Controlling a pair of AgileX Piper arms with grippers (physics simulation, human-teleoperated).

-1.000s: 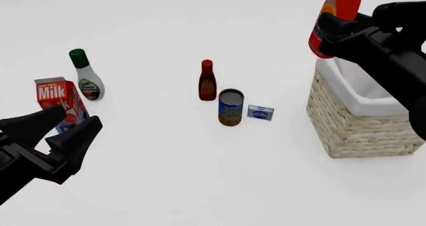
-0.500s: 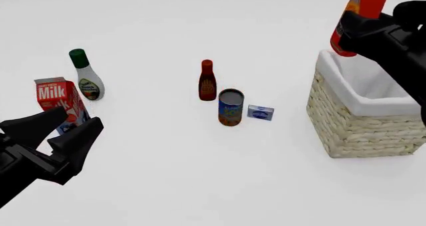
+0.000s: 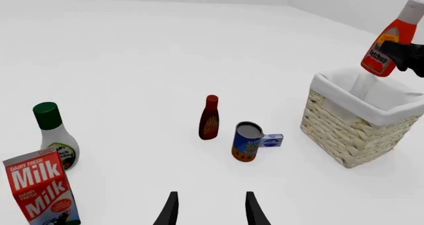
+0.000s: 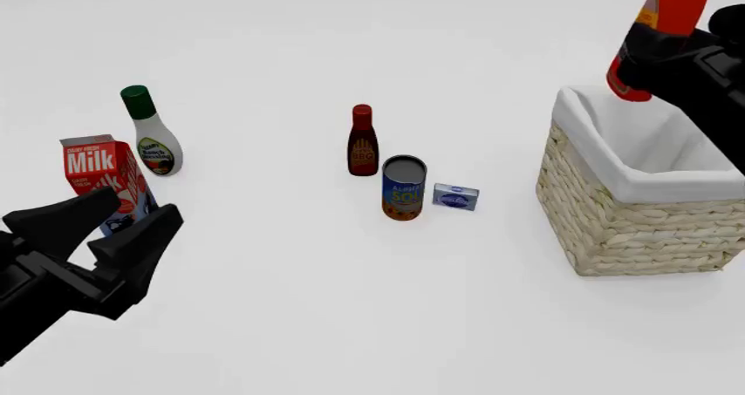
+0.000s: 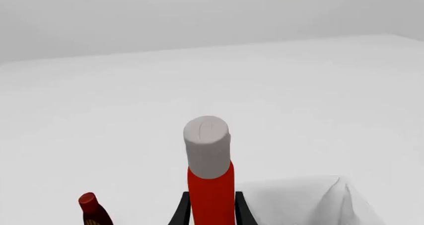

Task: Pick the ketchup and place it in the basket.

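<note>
White, matte and unmarked, the table (image 4: 291,325) fills the front view from edge to edge, and in the wrist views it runs back to pale grey walls (image 5: 198,16) with only a faint seam where surface and wall meet.

Nearest the camera, low on the left, the left gripper (image 4: 111,229) hovers above the table with its black fingers spread apart and nothing between them. Just past it stands a red milk carton (image 4: 103,179), and a little farther back a white bottle with a green cap (image 4: 149,133). Toward the middle of the table a printed can (image 4: 403,187) stands upright with a small blue box (image 4: 455,197) just beside it on the right; the dark red BBQ bottle (image 4: 362,142) stands close behind the can.

On the right sits the basket (image 4: 629,229) — woven straw-coloured wicker, its white cloth lining folded over the rim and its inside showing only that cloth. Farthest back and highest, the right gripper (image 4: 664,46) is clamped on the body of the ketchup (image 4: 658,29). The bottle is held off the table, tilted with its white cap up and leaning right, its base above the basket's far left rim — not yet down inside the lining.
</note>
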